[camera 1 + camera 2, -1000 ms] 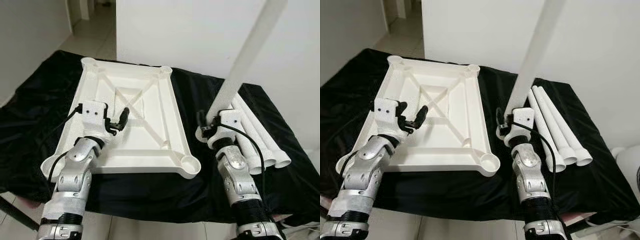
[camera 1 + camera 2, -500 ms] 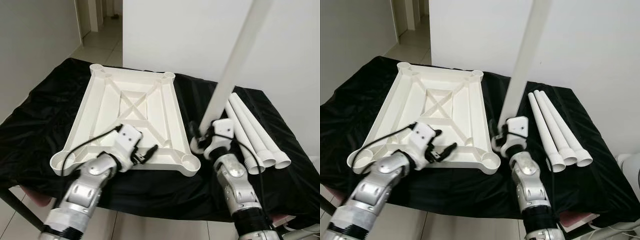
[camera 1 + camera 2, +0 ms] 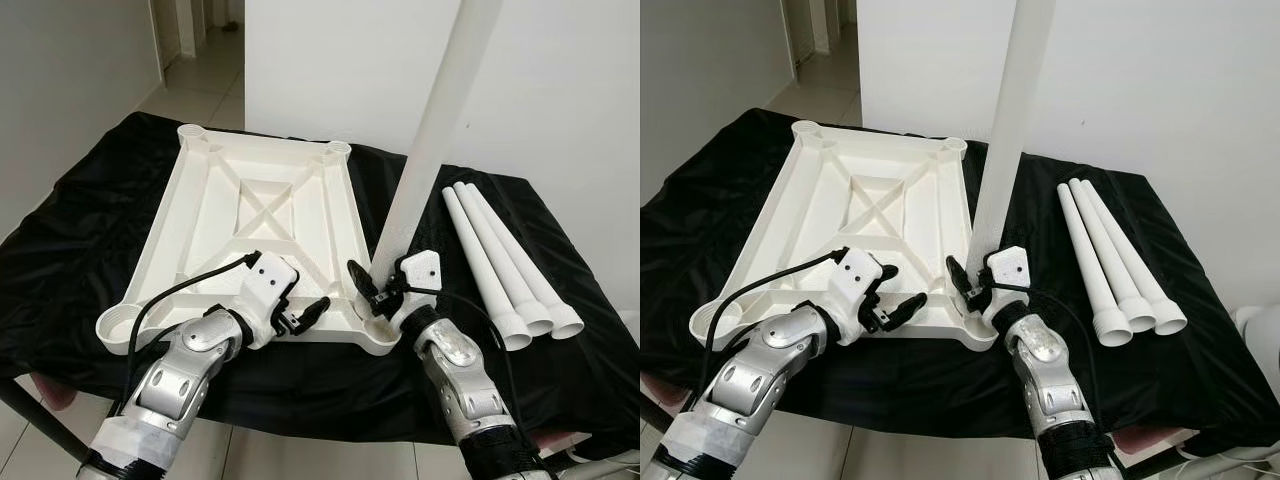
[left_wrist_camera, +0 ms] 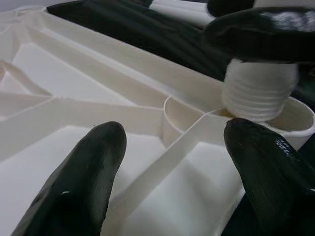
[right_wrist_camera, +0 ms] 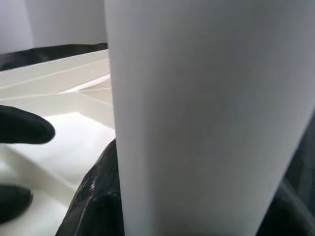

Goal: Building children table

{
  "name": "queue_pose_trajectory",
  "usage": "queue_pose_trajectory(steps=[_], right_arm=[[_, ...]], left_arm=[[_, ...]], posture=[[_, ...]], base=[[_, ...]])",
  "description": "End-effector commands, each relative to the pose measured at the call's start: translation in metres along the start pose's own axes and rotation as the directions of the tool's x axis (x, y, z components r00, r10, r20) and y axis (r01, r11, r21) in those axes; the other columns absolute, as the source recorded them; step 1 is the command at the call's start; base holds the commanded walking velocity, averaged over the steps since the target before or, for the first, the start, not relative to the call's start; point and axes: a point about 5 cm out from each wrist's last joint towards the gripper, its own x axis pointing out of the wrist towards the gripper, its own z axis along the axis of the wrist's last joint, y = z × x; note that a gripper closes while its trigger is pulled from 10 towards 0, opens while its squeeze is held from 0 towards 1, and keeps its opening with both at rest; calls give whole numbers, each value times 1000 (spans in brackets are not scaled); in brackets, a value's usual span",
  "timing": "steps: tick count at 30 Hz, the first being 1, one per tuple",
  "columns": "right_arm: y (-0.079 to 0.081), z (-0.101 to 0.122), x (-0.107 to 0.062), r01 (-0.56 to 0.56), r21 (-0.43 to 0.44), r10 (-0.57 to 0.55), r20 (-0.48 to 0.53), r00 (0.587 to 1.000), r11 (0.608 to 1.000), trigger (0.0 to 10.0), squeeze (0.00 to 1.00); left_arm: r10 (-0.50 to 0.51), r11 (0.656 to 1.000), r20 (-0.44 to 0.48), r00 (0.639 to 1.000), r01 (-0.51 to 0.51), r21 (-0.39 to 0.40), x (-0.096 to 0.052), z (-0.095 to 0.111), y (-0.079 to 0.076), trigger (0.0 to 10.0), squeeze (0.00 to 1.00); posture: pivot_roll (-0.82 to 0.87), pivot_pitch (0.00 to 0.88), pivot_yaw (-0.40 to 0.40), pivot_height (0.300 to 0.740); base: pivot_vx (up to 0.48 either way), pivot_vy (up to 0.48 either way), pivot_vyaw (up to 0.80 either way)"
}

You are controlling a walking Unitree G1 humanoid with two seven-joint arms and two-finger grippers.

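Note:
A white table top (image 3: 196, 196) lies upside down on the black cloth. My right gripper (image 3: 377, 289) is shut on a long white table leg (image 3: 432, 128) and holds it almost upright. The leg's threaded end (image 4: 256, 96) hangs just above the near right corner socket (image 4: 297, 118), slightly tilted. Beside that corner, over the table top's near edge, my left gripper (image 3: 304, 313) is open with nothing between its fingers (image 4: 83, 182). In the right wrist view the leg (image 5: 206, 118) stands between the black fingers (image 5: 96, 196).
Three more white legs (image 3: 500, 270) lie side by side on the cloth at the right. The black-covered table (image 3: 90, 220) ends near my arms. A white wall (image 3: 330, 70) stands behind, and a doorway opens at the far left.
My right gripper has carried the leg leftward over the near right corner socket and stood it more upright. My left gripper has shifted right toward that corner.

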Motion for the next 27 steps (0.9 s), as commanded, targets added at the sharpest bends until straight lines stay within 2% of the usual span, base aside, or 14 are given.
queue_pose_trajectory(steps=[1,5,11,16,27], right_arm=[[0,-24,-12,4,31,0,-124,992,999,10000,0],[-9,-31,-23,52,68,-42,-145,989,996,10000,0],[-16,-34,-29,97,96,-84,-138,987,991,10000,0],[-3,-35,-36,-26,59,34,-143,989,998,10000,0],[7,-38,-37,-125,64,133,-144,981,990,10000,0]], left_arm=[[-34,999,-9,999,35,10,0,0,-3,10000,0],[-31,999,-12,999,31,-15,-2,0,-2,10000,0],[-19,1000,-13,1000,19,-9,-2,3,1,10000,0],[-22,1000,-20,1000,22,-4,-1,4,0,10000,0],[-25,1000,-21,999,24,-6,-2,5,1,10000,0]], posture=[[113,37,-122,740],[112,40,-122,740],[108,38,-117,740],[103,31,-112,740],[102,25,-103,740]], base=[[0,0,0],[0,0,0],[0,0,0],[0,0,0],[0,0,0]])
